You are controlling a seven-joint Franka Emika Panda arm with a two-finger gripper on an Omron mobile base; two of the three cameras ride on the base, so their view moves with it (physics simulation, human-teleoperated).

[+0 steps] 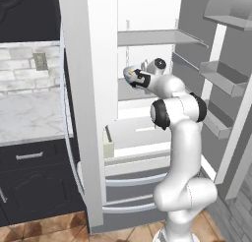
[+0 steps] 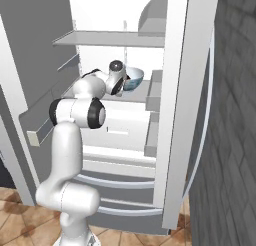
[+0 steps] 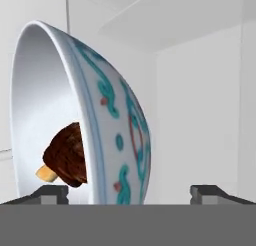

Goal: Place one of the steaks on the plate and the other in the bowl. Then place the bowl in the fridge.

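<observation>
The fridge (image 1: 88, 113) stands with both doors open, and my arm reaches into it (image 2: 175, 90). The bowl (image 2: 134, 79), pale with a blue-green pattern, sits on the middle shelf just past my hand. In the hand view the bowl (image 3: 110, 115) looms close and appears rolled on its side. A dark brown steak (image 3: 67, 157) lies inside it. My gripper (image 3: 130, 192) is open, one finger on each side of the bowl's wall with a gap to it. The plate and the other steak are out of view.
An upper shelf (image 2: 110, 39) hangs above the bowl. Door bins (image 1: 221, 78) line the right door, and two drawers (image 1: 133, 182) sit below. A marble counter (image 1: 29, 113) over dark cabinets lies to the left. A brick wall (image 2: 235, 140) stands to the right.
</observation>
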